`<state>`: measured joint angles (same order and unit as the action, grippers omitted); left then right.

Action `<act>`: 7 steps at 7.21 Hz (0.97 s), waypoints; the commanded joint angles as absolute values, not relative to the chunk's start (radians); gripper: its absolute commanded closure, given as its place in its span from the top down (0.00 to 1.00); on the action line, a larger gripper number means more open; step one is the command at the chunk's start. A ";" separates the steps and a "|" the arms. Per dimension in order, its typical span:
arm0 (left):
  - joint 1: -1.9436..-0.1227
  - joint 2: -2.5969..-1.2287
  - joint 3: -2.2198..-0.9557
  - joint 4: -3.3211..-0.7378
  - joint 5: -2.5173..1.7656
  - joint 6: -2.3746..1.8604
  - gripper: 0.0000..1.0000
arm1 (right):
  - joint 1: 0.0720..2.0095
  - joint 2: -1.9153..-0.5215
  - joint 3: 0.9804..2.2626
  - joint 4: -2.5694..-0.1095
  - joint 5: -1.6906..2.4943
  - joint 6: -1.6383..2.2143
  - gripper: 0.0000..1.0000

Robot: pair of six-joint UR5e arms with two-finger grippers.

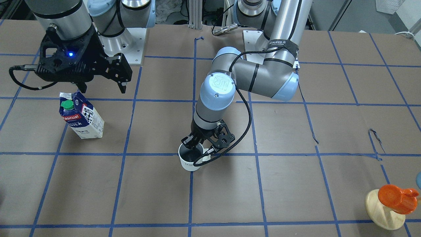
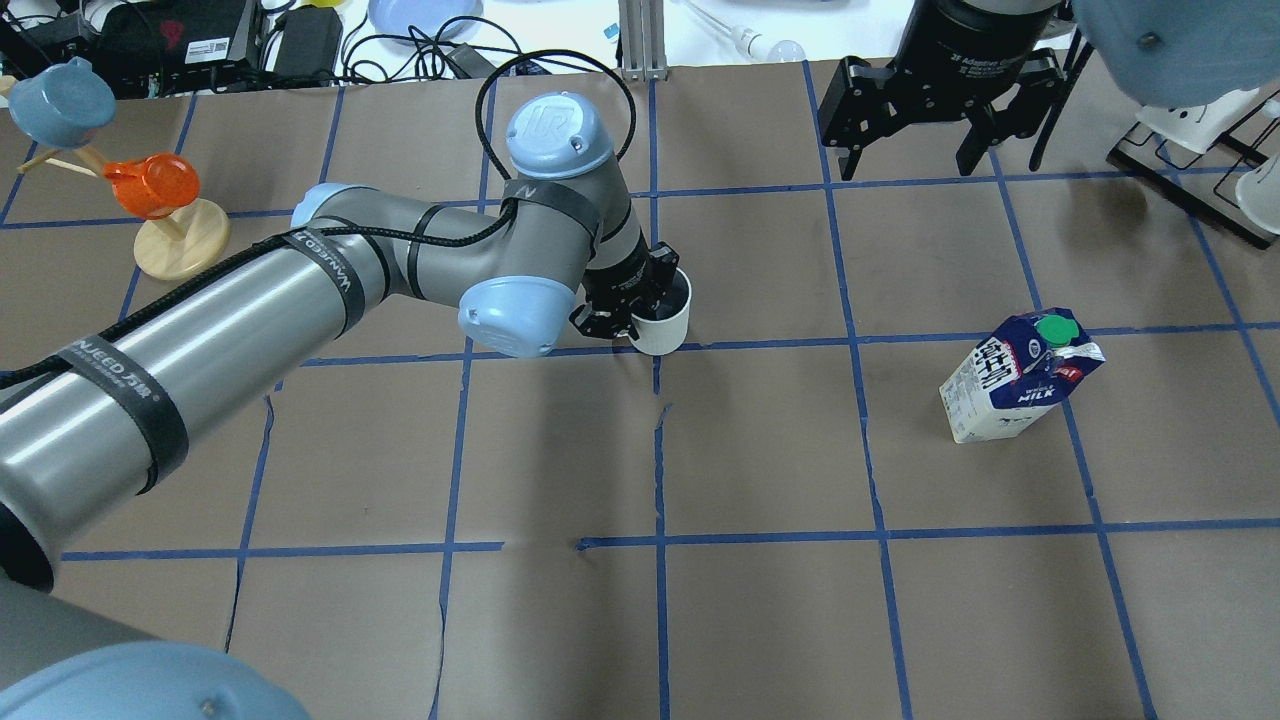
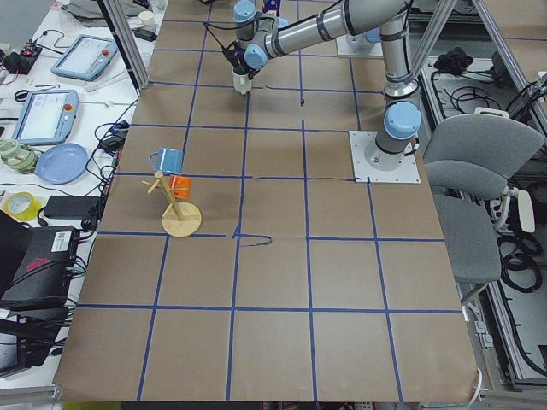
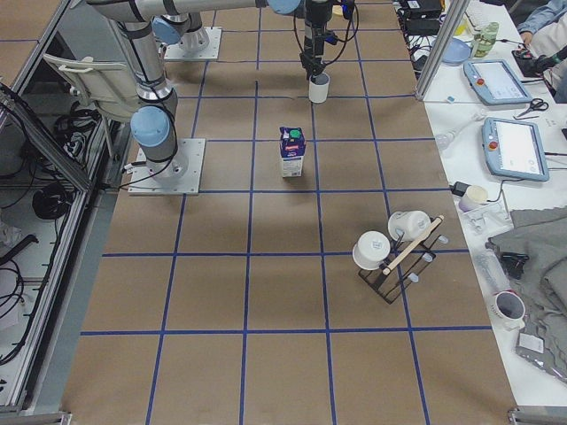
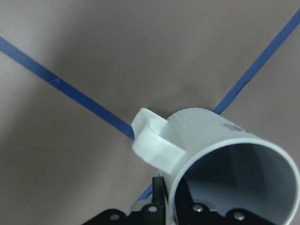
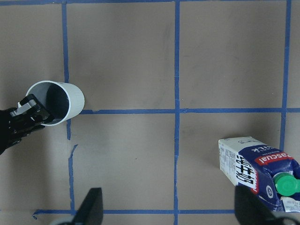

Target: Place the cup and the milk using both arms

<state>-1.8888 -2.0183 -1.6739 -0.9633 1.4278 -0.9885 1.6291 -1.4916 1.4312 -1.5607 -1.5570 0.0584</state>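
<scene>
Where the cup (image 2: 668, 318) stands: upright at the table's middle, on a crossing of blue tape lines. Clock hours are read on the overhead view, with 12 pointing away from the robot.
Handle (image 5: 152, 140): on the cup's 9 o'clock side, just beside the gripper finger that is outside the wall.
Left gripper (image 1: 194, 142): down on the cup's rim from above, with one finger inside the dark bowl and the other outside, opening to let go of the white wall between them.
Left arm (image 2: 230, 340): comes in from 8 o'clock and bends at the wrist over the cup.
Milk (image 2: 1010, 380): upright on the brown paper at about 4 o'clock from the cup and well apart from it. Its green cap (image 2: 1052, 330) is on the top slope, and nothing touches the carton.
Right gripper (image 2: 908, 165): hangs in the air at 2 o'clock from the cup and at about 11 o'clock from the milk. Its fingers are spread wide and hold nothing.
Table (image 2: 760, 450): covered in brown paper with a grid of blue tape.
Wooden stand (image 2: 180, 245): at 10 o'clock from the cup, near the table's edge, carrying an orange mug (image 2: 150, 185) and a blue mug (image 2: 60, 100).
</scene>
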 commanded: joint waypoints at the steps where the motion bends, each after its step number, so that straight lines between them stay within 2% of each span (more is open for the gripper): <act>1: -1.872 -1.979 -1.643 -0.997 1.433 -0.915 1.00 | 1.629 -1.479 1.434 -1.560 -1.563 0.051 1.00; 4: -1.764 -1.890 -1.478 -1.327 1.442 -0.671 1.00 | 1.536 -1.485 1.543 -1.571 -1.641 -0.039 1.00; 7: -1.662 -1.813 -1.454 -1.387 1.443 -0.260 1.00 | 1.359 -1.488 1.696 -1.644 -1.625 -0.292 0.98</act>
